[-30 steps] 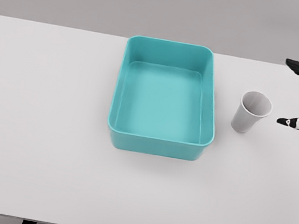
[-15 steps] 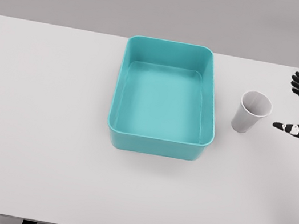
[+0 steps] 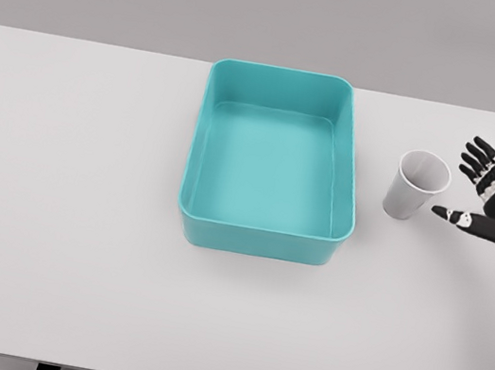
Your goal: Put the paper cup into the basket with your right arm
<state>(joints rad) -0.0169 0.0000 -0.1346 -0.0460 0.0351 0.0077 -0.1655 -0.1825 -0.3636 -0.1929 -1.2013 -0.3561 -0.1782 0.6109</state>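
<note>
While the right hand (image 3: 491, 199) hovers spread just right of the upright paper cup (image 3: 415, 185), nothing is gripped. It should wrap the cup's wall gently, avoiding crushing, before lifting toward the teal basket (image 3: 262, 236) left of the cup.

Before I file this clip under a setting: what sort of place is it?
Likely a simulated tabletop test scene, not a real room: a bare white table against a blank grey backdrop, holding only a teal basket and a paper cup, with the right robot hand open beside it.
</note>
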